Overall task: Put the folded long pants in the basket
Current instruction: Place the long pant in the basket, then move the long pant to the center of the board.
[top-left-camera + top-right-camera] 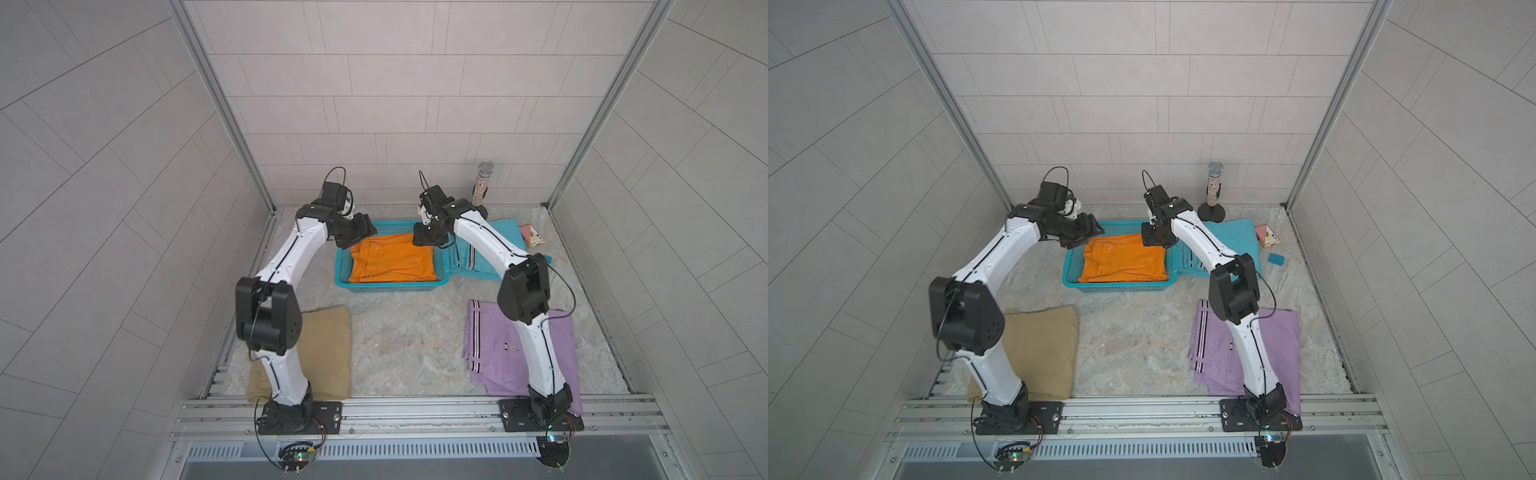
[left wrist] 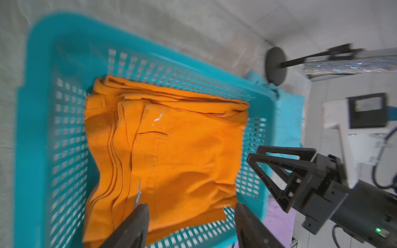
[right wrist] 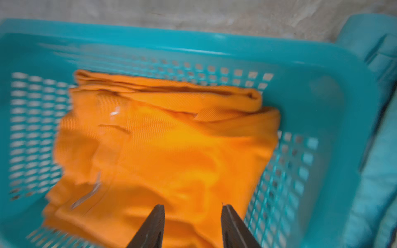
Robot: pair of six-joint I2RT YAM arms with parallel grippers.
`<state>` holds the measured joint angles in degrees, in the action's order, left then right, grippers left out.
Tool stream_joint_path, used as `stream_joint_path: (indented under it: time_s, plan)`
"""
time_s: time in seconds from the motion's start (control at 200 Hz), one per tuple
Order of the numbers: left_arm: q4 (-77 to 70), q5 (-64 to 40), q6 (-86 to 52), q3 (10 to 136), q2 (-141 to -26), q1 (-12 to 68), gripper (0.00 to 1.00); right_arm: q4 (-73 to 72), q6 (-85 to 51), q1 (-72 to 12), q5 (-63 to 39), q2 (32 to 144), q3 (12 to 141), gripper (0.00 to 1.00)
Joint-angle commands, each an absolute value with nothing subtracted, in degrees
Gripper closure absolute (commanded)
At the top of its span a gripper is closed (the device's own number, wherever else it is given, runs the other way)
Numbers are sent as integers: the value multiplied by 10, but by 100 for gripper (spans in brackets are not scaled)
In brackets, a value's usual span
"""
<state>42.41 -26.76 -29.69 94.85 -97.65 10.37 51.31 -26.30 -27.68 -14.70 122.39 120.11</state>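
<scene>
Right wrist view: right gripper [image 3: 192, 207] spread apart above orange pants [image 3: 171, 150] in basket [image 3: 193, 45]; left gripper [image 2: 191, 208] parted too. I'd lift straight out, snagging nothing.

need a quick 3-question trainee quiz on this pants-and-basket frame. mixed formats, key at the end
1. True or false: the folded orange cloth pants lie inside the shallow turquoise plastic lattice basket.
2. Which folded pair lies right next to the basket?
A. plain tan pants
B. lilac pants with striped bands
C. turquoise pants with striped bands
3. Short answer: what are the left hand and the right hand gripping?

Key
1. True.
2. C.
3. Nothing. Both hands are open above the orange pants.
</scene>
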Motion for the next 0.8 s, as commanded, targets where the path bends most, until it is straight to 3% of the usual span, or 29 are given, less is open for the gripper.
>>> stream_joint_path:
  time_s: [0.0,0.16,0.29,0.795]
  plan:
    - [457,-236,-278,883,-831,92,19,426,-290,-358,-190,1069,1070,47]
    - [425,-220,-317,714,-635,12,6,216,-372,-495,-209,939,831,30]
    - [424,-208,-338,602,-524,-35,3,117,-443,-562,-235,935,721,29]
    - [536,-279,-295,509,-454,-59,2,15,-509,-615,-266,1132,710,31]
